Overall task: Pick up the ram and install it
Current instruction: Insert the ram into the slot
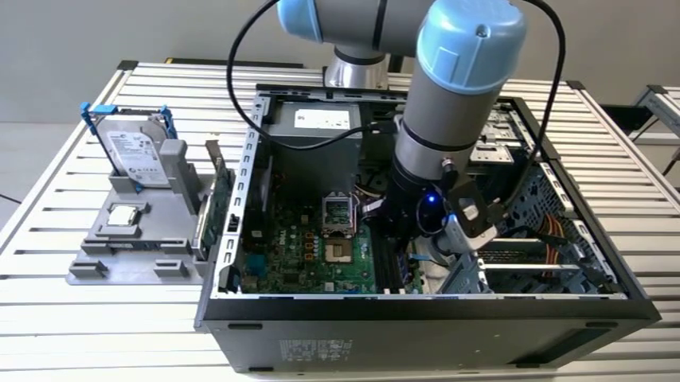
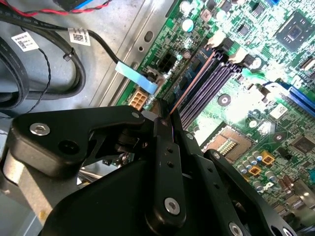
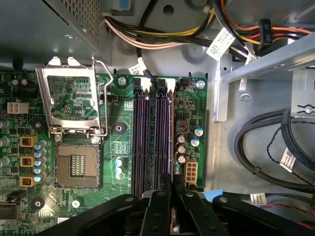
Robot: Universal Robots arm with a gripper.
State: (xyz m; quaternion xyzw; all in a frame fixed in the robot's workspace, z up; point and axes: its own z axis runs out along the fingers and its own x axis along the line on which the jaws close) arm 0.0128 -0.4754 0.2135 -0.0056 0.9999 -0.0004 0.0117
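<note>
Matte black hand (image 2: 165, 120) clamped on thin flat ram (image 2: 189, 88), edge-on over long dark slots (image 3: 152, 137)

An open computer case (image 1: 425, 306) sits on a slatted metal table (image 1: 64, 199), its green motherboard (image 1: 302, 251) exposed. On the exterior view's left, a grey holder (image 1: 133, 247) carries 1 upright hard drive (image 1: 138, 155).

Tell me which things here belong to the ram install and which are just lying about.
In the job: thin dark ram strip, black end effector gripping it, dark memory slots.
Lying about: boxy silver hard drive, grey plastic holder, upright green board.
</note>
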